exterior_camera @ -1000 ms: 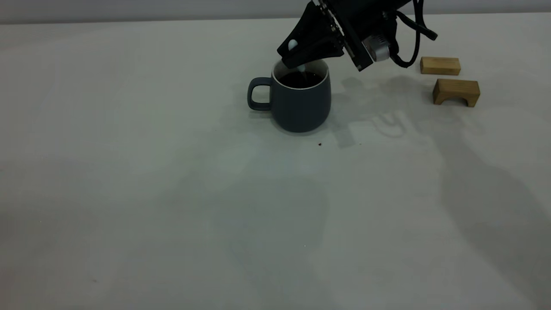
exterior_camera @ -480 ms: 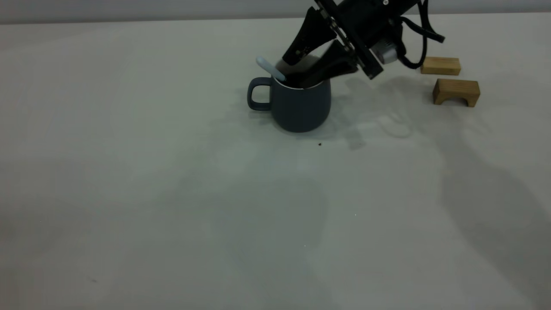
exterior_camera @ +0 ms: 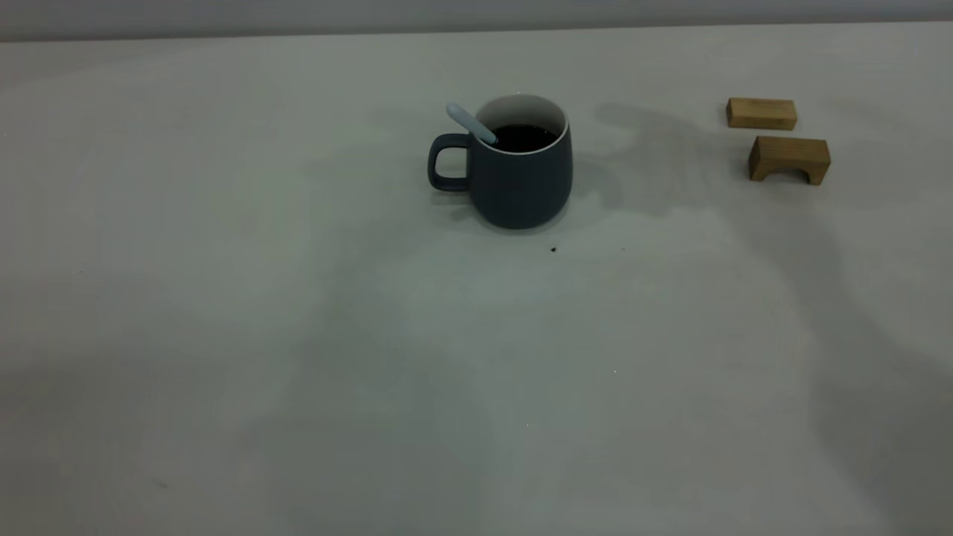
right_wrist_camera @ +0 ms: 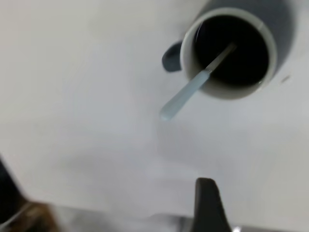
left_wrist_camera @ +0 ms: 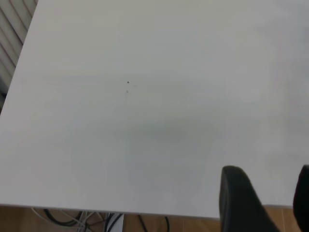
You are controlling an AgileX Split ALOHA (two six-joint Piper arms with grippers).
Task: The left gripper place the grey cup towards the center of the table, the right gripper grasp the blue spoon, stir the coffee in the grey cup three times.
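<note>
grey cup (exterior_camera: 521,182) upright on counter (exterior_camera: 298,335) | blue spoon (exterior_camera: 470,123) leaned in coffee (exterior_camera: 525,137), unheld | left claw (left_wrist_camera: 263,198) fingers apart | right claw: fingers apart

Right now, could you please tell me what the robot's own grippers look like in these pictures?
Little shows. The left gripper appears as two matte black rounded tips, smooth and unmarked. Of the right gripper, one dark, tapering black tip shows. No cables or markings on either are visible, and the exterior view shows neither arm.

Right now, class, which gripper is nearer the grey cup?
Right. The right gripper is raised above the grey cup, which its wrist view shows below. The left gripper sees only bare table.
</note>
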